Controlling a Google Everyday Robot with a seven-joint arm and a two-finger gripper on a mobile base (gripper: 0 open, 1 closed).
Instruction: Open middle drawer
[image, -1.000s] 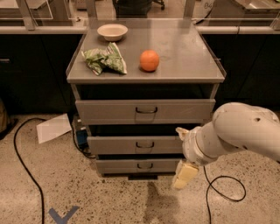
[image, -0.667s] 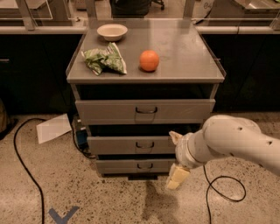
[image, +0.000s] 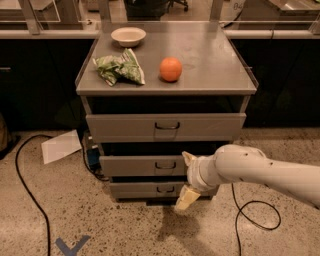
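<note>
Three grey drawers are stacked in one metal cabinet, and one end effector is before them. On the floor at far left are a dark cable, a sheet of paper and a blue floor mark. On the cabinet's top surface, well above the work, are a pale bowl, a crumpled green bag and an orange. None of these lies in the path. The tall top drawer comes first, then the middle drawer, which looks shut or nearly so, then the narrow bottom drawer. The middle drawer's loop handle sits at the centre of its front, long axis horizontal. The end effector hangs just right of that handle and slightly below it, in front of the right part of the two lower drawers. Its cream fingers are spread wide, one above the other, and grip nothing. Judged from this, the coming move is a short shift left and a little upward, so the vertical spread straddles the horizontal bar. Nothing stands between the two. The white arm enters from the right, over a second cable.
</note>
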